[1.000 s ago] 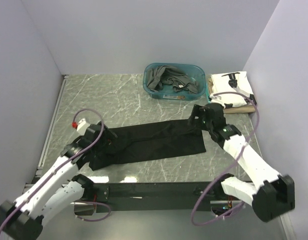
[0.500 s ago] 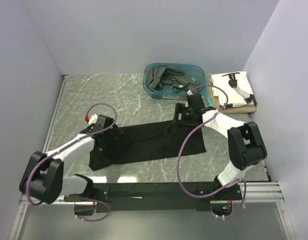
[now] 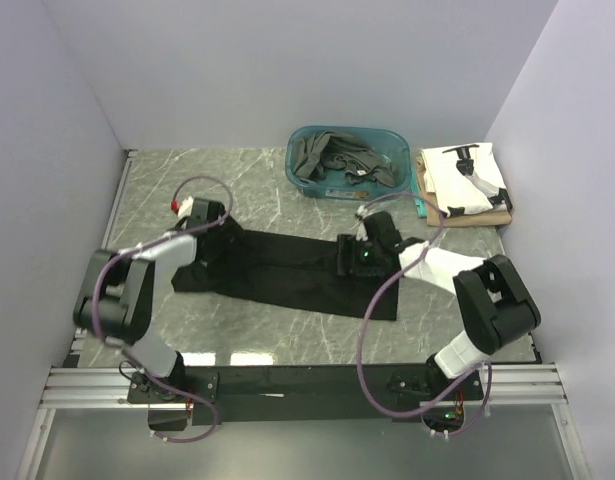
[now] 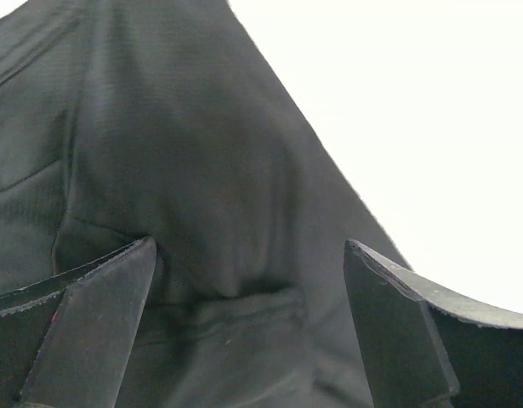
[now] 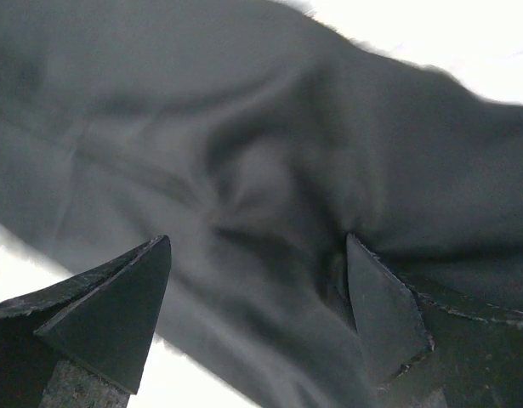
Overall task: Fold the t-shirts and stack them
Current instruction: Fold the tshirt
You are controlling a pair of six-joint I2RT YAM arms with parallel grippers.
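Note:
A plain black t-shirt (image 3: 287, 280), folded into a long strip, lies across the middle of the table. My left gripper (image 3: 209, 250) is low over its left end, jaws open, with black cloth (image 4: 176, 153) bunched between the fingers (image 4: 91, 314). My right gripper (image 3: 353, 258) is low over the strip's right part, jaws open, with cloth (image 5: 244, 127) between them. A white t-shirt with black print (image 3: 467, 178) lies folded on a tan one (image 3: 487, 217) at the back right. Dark grey shirts (image 3: 332, 158) lie crumpled in the tub.
The teal plastic tub (image 3: 399, 150) stands at the back, right of centre, next to the folded stack. Walls close in the table at left, back and right. A metal rail (image 3: 307, 380) runs along the near edge.
My left gripper moved toward the back, my right one inward and toward the front. The shirt's left end shifted toward the back and its right edge drew inward; the strip now slants down to the right.

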